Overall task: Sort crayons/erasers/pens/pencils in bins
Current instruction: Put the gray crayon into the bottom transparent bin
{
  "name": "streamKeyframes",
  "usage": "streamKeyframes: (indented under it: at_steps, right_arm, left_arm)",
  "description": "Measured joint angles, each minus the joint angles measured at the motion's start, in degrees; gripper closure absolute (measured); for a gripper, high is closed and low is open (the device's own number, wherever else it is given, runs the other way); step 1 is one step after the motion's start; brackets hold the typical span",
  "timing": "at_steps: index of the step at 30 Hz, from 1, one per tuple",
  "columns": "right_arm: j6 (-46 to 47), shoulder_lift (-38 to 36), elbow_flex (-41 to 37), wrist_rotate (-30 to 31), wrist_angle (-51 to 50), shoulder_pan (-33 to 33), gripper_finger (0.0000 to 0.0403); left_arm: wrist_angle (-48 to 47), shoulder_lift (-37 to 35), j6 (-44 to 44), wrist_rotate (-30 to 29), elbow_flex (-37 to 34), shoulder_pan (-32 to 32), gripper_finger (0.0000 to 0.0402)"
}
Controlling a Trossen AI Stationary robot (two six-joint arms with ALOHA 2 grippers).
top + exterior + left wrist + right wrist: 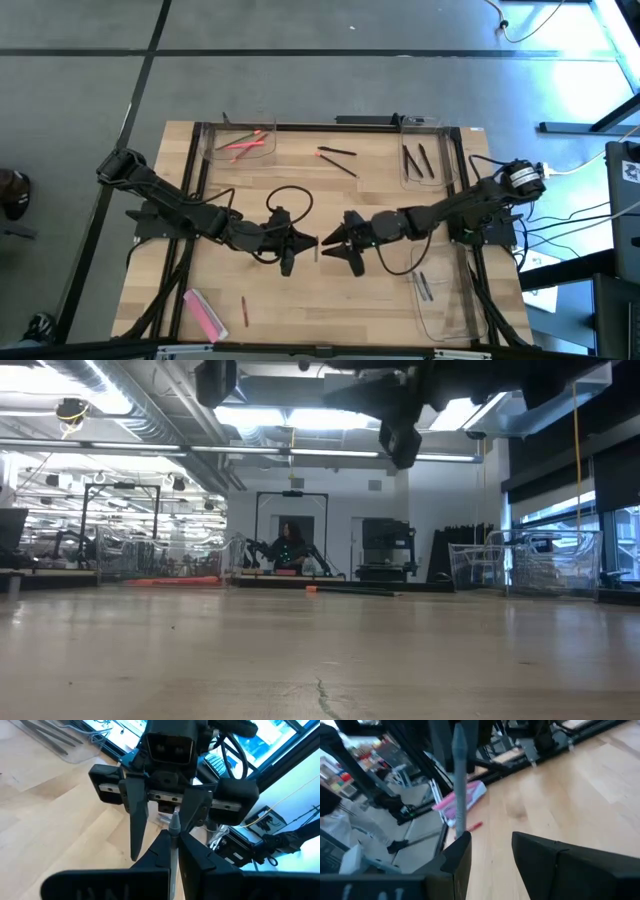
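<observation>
As things stand: a handover looks under way mid-table; sorting is partly done. All places below are read from the left gripper.
Left gripper (pixel 303 240): closed narrow on a grey pencil (pixel 174 826), held crosswise between the two arms.
Right gripper (pixel 330 240): just beside, facing it, jaws partly open, holding nothing; the pencil stands close to one finger (pixel 462 855), and contact cannot be told.
Loose sticks (pixel 338 158): near, up-table in the high view; two dark ones, one orange-tipped, on bare table (pixel 300 300). Not yet binned.
Red pencil (pixel 244 311): down-table and to the left, loose.
Eraser (pixel 204 313): just past that red pencil, flat pink bar, loose. No bin for it is evident.
Pencil bin (pixel 455 320): well apart, down-table right; two thin sticks inside. Likely home for the held pencil.
Crayon bin (pixel 215 150): well apart, up-table left; pink-red crayons (pixel 247 143) inside.
Pen bin (pixel 435 178): farthest, up-table right; black pens (pixel 417 158) inside.
Progress, my estimate: over half done; four pieces left, counting the held one.
</observation>
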Motion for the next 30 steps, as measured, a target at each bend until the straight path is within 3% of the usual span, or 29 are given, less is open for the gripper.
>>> streamKeyframes:
  at_steps: [30]
  right_arm:
    - [-3.14,0.09,0.0,-1.74,3.89,-1.7,0.026]
  left_arm:
    - [-0.87,0.0,2.49,-1.37,0.0,1.14,0.0395]
